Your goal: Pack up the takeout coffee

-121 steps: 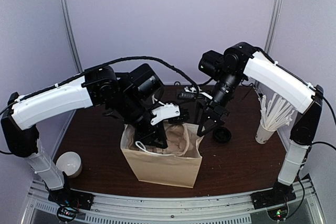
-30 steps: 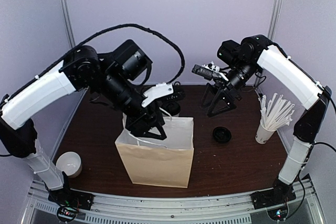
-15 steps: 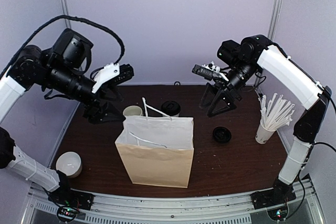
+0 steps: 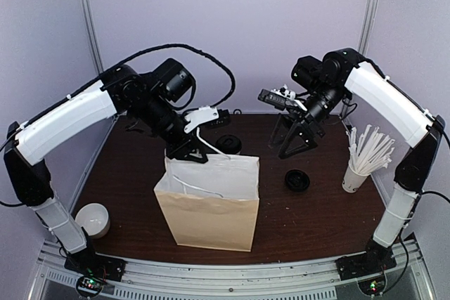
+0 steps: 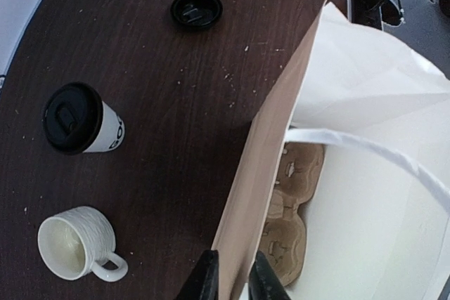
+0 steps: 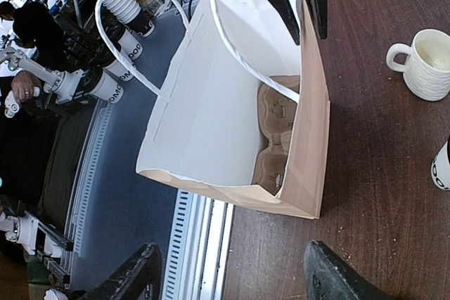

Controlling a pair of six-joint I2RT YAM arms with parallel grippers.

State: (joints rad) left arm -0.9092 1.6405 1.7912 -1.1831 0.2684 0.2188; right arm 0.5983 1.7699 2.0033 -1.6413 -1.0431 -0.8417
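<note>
On the dark surface (image 4: pixel 126 180) the coffee is not yet packed, and your main risk lies with the biggest movers. Your left arm (image 4: pixel 63 121) reaches forward and bends down over the back of the paper bag (image 4: pixel 211 216). Its pincer (image 5: pixel 235 279) is pressed onto the bag's rim, one finger inside the wall and one outside. If you lift or swing that arm while it grips, you will likely tip or drag the bag, which stands free and looks light.

Your right arm (image 4: pixel 383 100) is raised over the far right of the surface, wrist angled down toward the bag mouth. Its pincer (image 6: pixel 232 258) is spread wide and holds nothing.

The bag stands upright near the front edge with its mouth open. A white handle arches across the opening, and a cup coming down could snag that loop or crumple the wall. Inside, a pulp cup carrier (image 5: pixel 292 209) lies on the bottom; a cup set on its ridges rather than in a well could topple.

The cup of straws (image 4: pixel 355 173) stands at the right, well apart from the bag. The cream mug (image 5: pixel 70 244) stands near your target, so grabbing the wrong vessel is a real hazard.

The takeout coffee (image 5: pixel 81 121) stands upright with its lid on, outside the bag and behind its back wall. Its tapered side may slip under a light pinch or buckle under a hard one. A loose black lid (image 5: pixel 197 10) lies apart from it.
</note>
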